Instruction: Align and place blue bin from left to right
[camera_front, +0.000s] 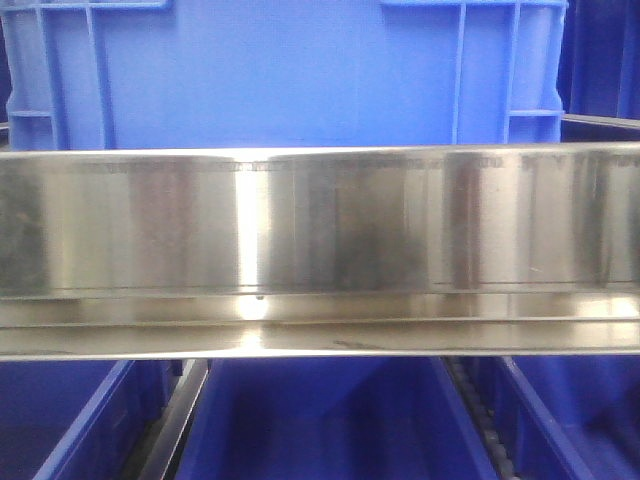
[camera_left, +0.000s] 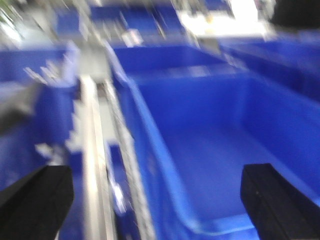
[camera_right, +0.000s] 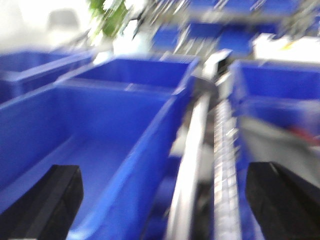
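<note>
Across the front view, a beam (camera_front: 320, 240); behind and above it, a top bin (camera_front: 280, 70). Below the beam, side by side: left bin (camera_front: 60, 420), middle bin (camera_front: 320, 420), right bin (camera_front: 580, 420). Between left and middle, a rail (camera_front: 175, 420). Behind the middle bin, a far bin (camera_left: 160, 57).

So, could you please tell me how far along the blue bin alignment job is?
Nothing looks finished: no bin is gripped. In hand: the left gripper and right gripper are both open, each apparently straddling a side wall of an open blue plastic bin beside the shiny metal rail; both wrist views are blurred. Left to do: close on the walls, shift the bin rightwards and line it up.
</note>
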